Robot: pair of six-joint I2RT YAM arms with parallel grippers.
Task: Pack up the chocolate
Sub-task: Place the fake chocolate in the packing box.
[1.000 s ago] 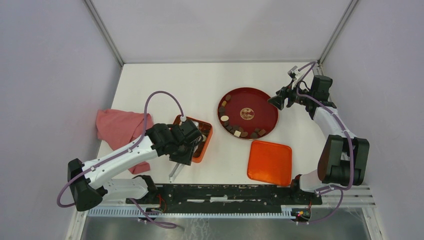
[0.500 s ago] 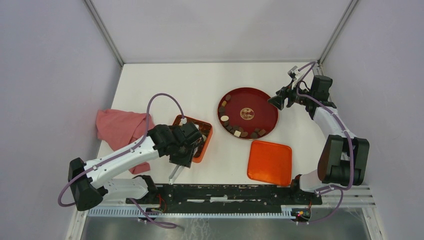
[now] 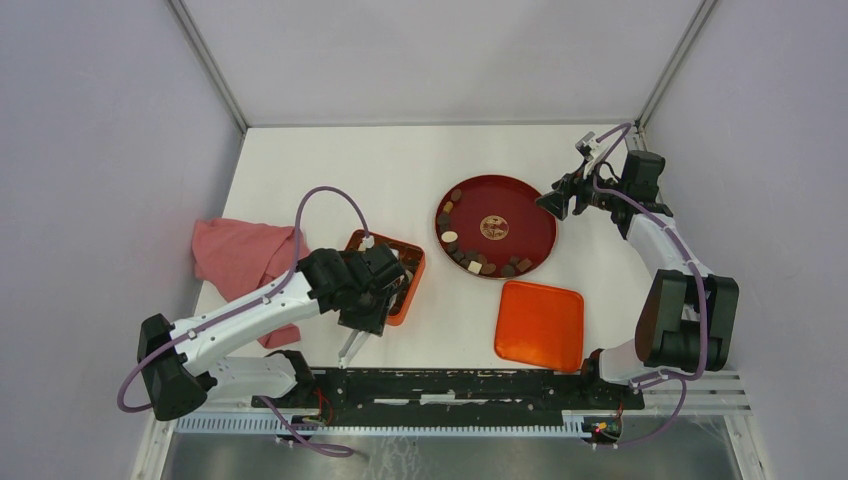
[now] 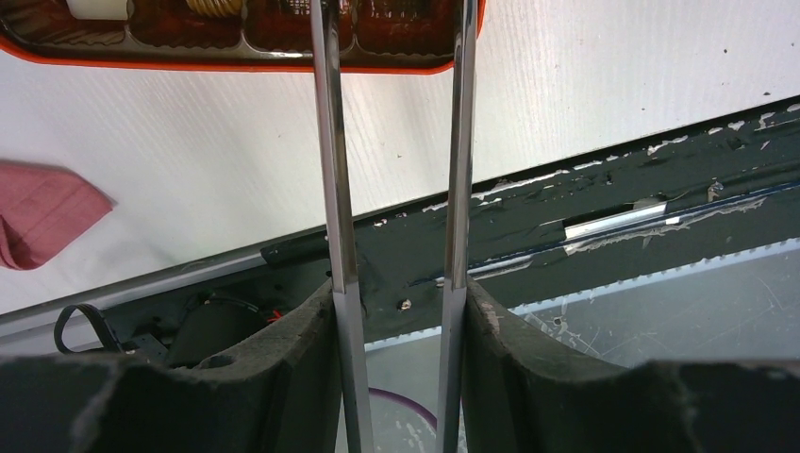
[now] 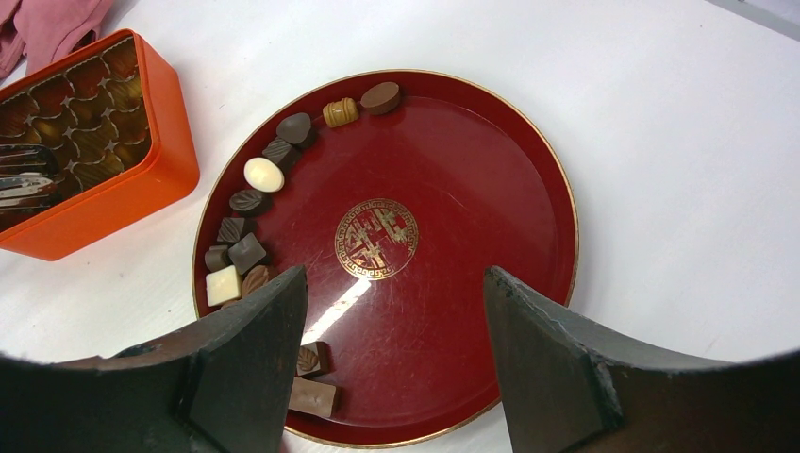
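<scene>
The left end effector (image 4: 398, 302) was clamped on a pair of metal tongs (image 4: 335, 189), whose two blades stood apart and reached forward from it to the near edge of the orange box (image 5: 113, 212). The tips ran out of its camera's view, so it could not be told whether a piece sat between them. A cream piece already lay in a compartment just beyond and to the left of the blades. The right end effector (image 5: 391, 283) hung open and empty over the red plate (image 5: 453, 217). Most of the chocolate (image 5: 263, 174) lay ahead of it, in an arc along the rim on the box side, with a few pieces below its finger on that side. The step in hand looked like work over the box. To do it well, the tongs should probably be centred over a free compartment and lowered straight. The squeeze should then be eased gently so nothing cracked, tipped or caught on a divider or the rim. No brand or label could be read; the plate carried only a gold emblem (image 5: 375, 238) at its centre, its pattern not legible as writing.
</scene>
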